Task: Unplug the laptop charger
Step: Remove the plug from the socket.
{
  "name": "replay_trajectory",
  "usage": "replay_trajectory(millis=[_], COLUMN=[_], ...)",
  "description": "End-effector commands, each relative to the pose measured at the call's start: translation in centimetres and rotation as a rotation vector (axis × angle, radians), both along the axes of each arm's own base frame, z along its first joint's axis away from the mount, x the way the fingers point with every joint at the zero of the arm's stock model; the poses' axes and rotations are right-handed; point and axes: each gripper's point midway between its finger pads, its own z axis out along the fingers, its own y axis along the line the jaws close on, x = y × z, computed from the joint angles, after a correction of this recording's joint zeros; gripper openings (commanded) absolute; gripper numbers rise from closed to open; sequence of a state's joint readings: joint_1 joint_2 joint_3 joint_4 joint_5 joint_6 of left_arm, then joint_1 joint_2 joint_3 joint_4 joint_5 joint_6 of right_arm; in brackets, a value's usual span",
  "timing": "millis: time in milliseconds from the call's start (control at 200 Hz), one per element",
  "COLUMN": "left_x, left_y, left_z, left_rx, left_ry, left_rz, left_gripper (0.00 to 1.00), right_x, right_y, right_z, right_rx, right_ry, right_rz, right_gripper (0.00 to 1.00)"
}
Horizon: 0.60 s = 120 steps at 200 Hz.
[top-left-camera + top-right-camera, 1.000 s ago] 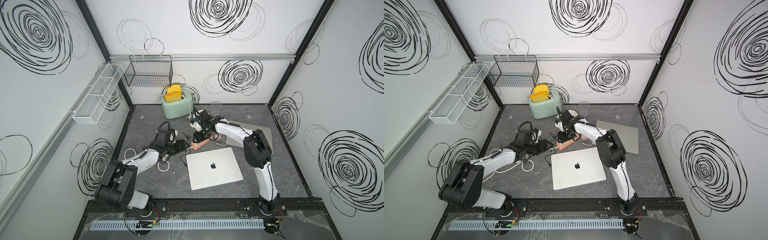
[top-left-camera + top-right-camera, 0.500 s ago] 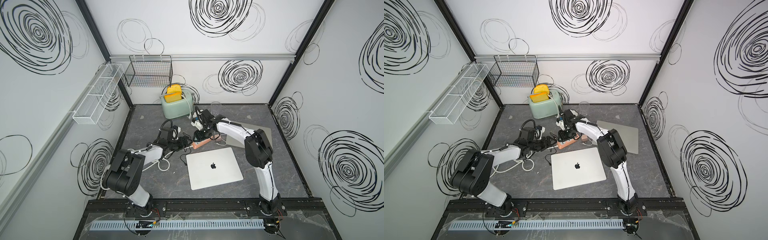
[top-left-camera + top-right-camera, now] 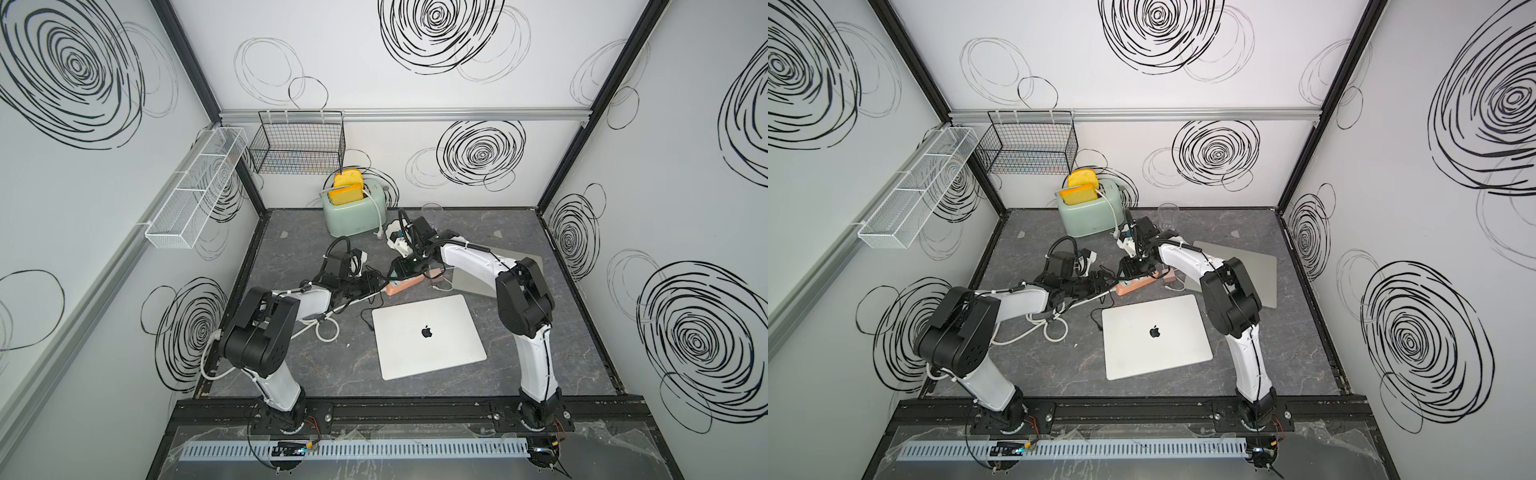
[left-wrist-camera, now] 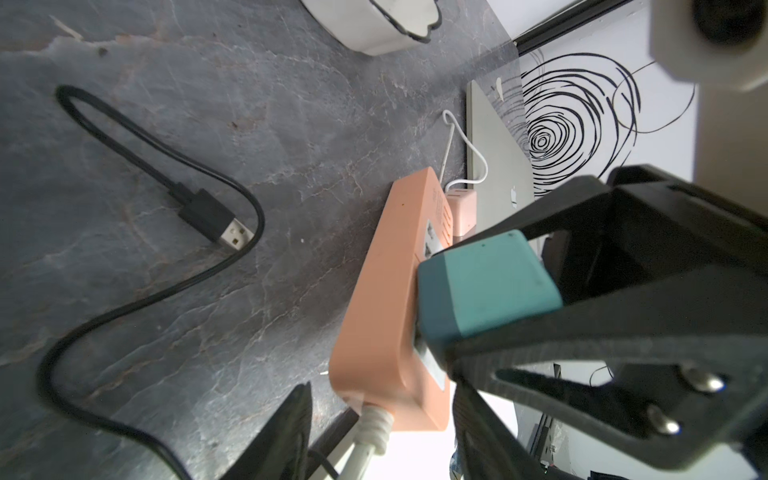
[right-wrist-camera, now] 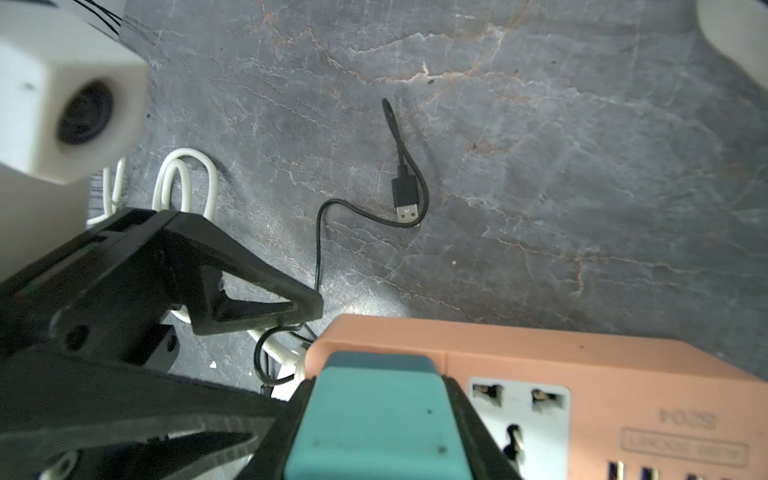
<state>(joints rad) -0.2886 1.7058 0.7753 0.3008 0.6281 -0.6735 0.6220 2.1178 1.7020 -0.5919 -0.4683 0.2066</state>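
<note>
The laptop charger [image 5: 374,419] is a teal block plugged into a salmon power strip [image 5: 540,353] lying on the grey table. My right gripper [image 5: 376,395] is shut on the charger, one black finger against each side. In the left wrist view the charger [image 4: 486,286] stands out of the strip [image 4: 386,299] near its cord end. My left gripper [image 4: 380,399] is open and straddles that end, with a thin gap on one side. In both top views the two grippers [image 3: 376,284] [image 3: 401,274] meet over the strip [image 3: 1138,282] and hide most of the charger.
A closed silver laptop [image 3: 428,336] lies in front of the strip and a second one [image 3: 478,282] under the right arm. A loose black USB cable [image 5: 405,199], a coiled white cord [image 3: 328,328], a mint toaster [image 3: 353,212] and a white dish [image 3: 399,243] lie around.
My left arm has reached right to the strip's cord end and its jaws have narrowed around it. The right gripper has stayed on the charger.
</note>
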Motion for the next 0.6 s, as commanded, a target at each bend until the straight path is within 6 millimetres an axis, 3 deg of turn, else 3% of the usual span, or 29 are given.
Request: replay_trajectory(millis=[0, 160, 450, 595], left_x=[-0.5, -0.6, -0.6, -0.6], left_y=[-1.3, -2.2, -3.5, -3.7], left_z=[-0.4, -0.9, -0.9, -0.7], left_rx=[-0.020, -0.039, -0.136, -0.159], left_ry=[-0.003, 0.011, 0.047, 0.053], left_rz=[-0.059, -0.091, -0.097, -0.095], left_gripper=[0.57, 0.54, 0.39, 0.18], right_x=[-0.8, -1.1, -1.0, -1.4], right_y=[1.1, 1.4, 2.0, 2.1], right_z=[2.2, 1.8, 2.4, 2.2], right_rx=[0.108, 0.103, 0.171, 0.170], right_ry=[0.035, 0.038, 0.055, 0.060], right_rz=[0.013, 0.022, -0.003, 0.005], right_gripper=[0.22, 0.22, 0.22, 0.22])
